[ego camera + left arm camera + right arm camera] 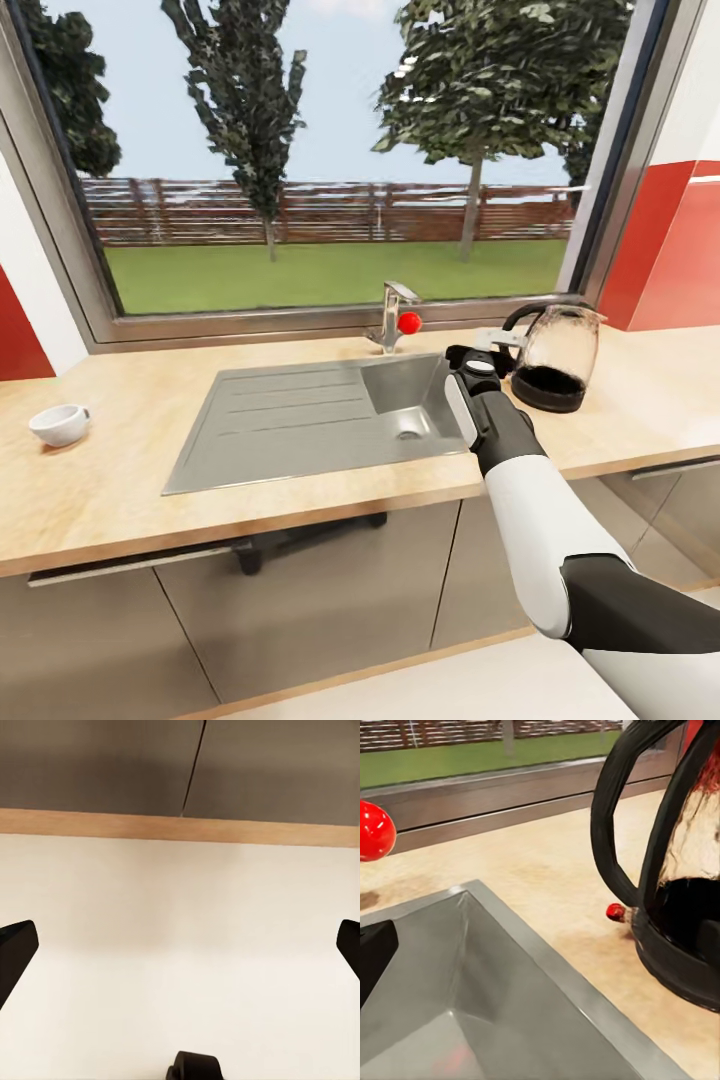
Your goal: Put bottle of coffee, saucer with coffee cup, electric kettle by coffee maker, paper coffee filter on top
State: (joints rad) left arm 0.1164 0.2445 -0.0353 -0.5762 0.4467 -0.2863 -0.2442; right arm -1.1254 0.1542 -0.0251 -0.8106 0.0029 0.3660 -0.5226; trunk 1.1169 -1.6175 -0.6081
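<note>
**Now lining up on the kettle handle**

Head view: reaching with the right arm across the right end of the steel sink (pixel 300 420), bringing the right gripper (pixel 497 342) just beside the black loop handle of the electric kettle (pixel 556 362). Finding the kettle standing upright at right of centre on the kitchen countertop (pixel 120 490), handle turned toward the arm, probably the reason for coming in from the sink side. Noting the tap (pixel 392 315) with its red knob (pixel 409 322) close to the gripper's left, a likely thing to bump. Seeing the coffee cup (pixel 58 424) at the far left, well apart, standing upright.

Left wrist view: holding the left gripper (pixel 180 949) spread wide with nothing between the fingertips (pixel 15 954), hanging low over pale floor, facing a wooden strip and dark grey cabinet fronts (pixel 97 765); seemingly parked out of the way.

Right wrist view: keeping the right gripper's jaws wide apart, not touching anything, with the kettle's handle loop in the upper right and the sink's rim crossing beneath. Judging the handle near but not yet between the jaws.
</note>
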